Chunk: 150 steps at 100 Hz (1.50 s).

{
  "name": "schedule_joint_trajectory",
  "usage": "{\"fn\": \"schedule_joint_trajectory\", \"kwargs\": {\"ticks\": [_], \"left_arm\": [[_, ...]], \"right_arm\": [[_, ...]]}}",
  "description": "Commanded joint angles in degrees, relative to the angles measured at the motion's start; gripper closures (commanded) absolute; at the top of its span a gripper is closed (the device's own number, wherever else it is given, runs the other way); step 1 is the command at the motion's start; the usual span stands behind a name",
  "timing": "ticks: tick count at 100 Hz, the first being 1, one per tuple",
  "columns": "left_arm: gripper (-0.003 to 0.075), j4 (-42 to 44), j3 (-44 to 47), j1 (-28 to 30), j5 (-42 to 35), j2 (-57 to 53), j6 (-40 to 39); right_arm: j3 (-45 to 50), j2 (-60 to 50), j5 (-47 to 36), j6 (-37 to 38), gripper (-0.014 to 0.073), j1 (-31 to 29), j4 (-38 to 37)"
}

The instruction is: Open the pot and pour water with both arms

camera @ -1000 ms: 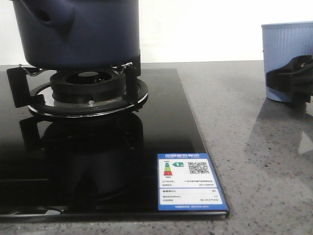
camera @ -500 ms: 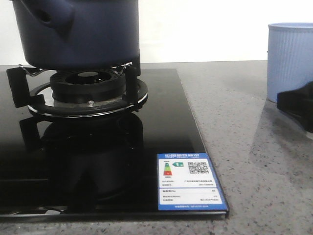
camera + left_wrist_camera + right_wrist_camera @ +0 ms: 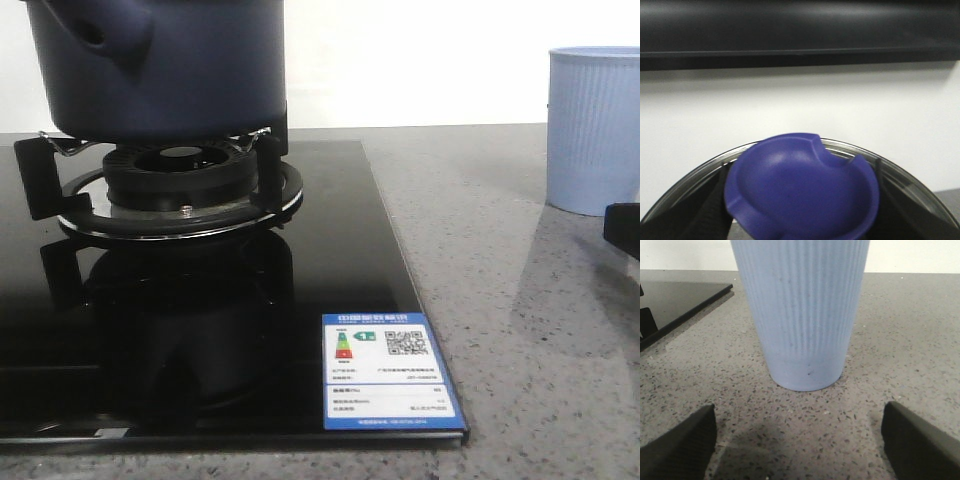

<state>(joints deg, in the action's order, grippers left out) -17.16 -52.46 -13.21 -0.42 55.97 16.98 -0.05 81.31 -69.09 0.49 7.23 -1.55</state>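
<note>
Presently, the right gripper (image 3: 800, 440) is facing the cup (image 3: 801, 310) with jaws spread wide and has backed away after letting go, while the left gripper (image 3: 800, 200) is pinching the lid knob (image 3: 800, 192), the pot (image 3: 160, 65) sitting on the burner (image 3: 180, 175).
</note>
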Motion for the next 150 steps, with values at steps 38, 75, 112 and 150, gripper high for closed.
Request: {"fn": "schedule_joint_trajectory", "kwargs": {"ticks": [38,75,112,150], "left_arm": [[0.0318,-0.27,-2.34,-14.76,-11.77,7.98,-0.24],[0.0318,-0.27,-2.34,-16.91,-15.63,14.93,-0.40],[0.0318,-0.27,-2.34,-16.91,-15.74,16.93,-0.51],[0.0318,-0.27,-2.34,-16.91,-16.08,17.83,-0.59]], "right_arm": [[1.58,-0.54,-6.37,1.46,-0.0015,-0.37,0.45],[1.58,-0.54,-6.37,1.46,-0.0015,-0.37,0.45],[1.58,-0.54,-6.37,1.46,-0.0015,-0.37,0.45],[1.58,-0.54,-6.37,1.46,-0.0015,-0.37,0.45]]}}
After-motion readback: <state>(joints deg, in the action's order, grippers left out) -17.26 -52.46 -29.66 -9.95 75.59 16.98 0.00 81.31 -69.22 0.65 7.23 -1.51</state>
